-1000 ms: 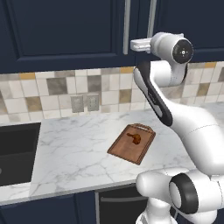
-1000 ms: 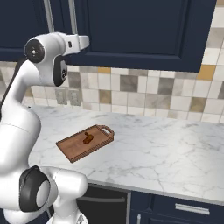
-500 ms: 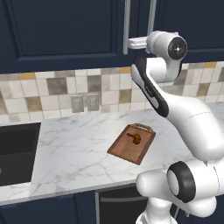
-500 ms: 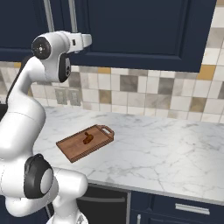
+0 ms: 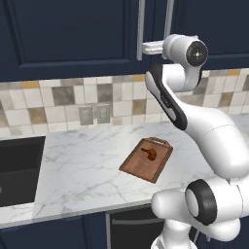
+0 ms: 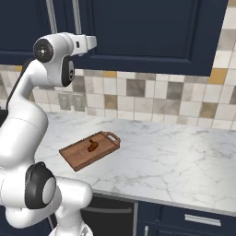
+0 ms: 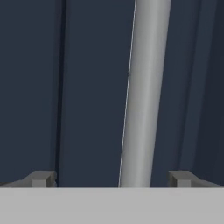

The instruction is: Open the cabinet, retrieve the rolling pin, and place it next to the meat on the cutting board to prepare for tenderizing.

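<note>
The cabinet (image 5: 73,29) is a dark navy wall unit with both doors shut. My gripper (image 5: 144,47) is raised to it at handle height and is open. In the hand view one silver bar handle (image 7: 144,96) runs upright between my two fingertips (image 7: 41,178), and the gripper (image 7: 111,179) is not touching it. On the marble counter below lies the cutting board (image 5: 146,159) with the meat (image 5: 150,153) on it. From the right, the board (image 6: 90,150) and the meat (image 6: 92,146) lie below the gripper (image 6: 91,42). The rolling pin is hidden.
A dark sink (image 5: 19,170) is set into the counter at the left. Two wall outlets (image 5: 95,115) sit in the tiled backsplash. A second bar handle (image 5: 169,19) hangs just left of the first. Bare marble (image 6: 184,156) stretches right of the board.
The hand has moved closer to the cabinet, bringing the fingers around the bar handle. The jaws stayed open. Board and meat have not moved.
</note>
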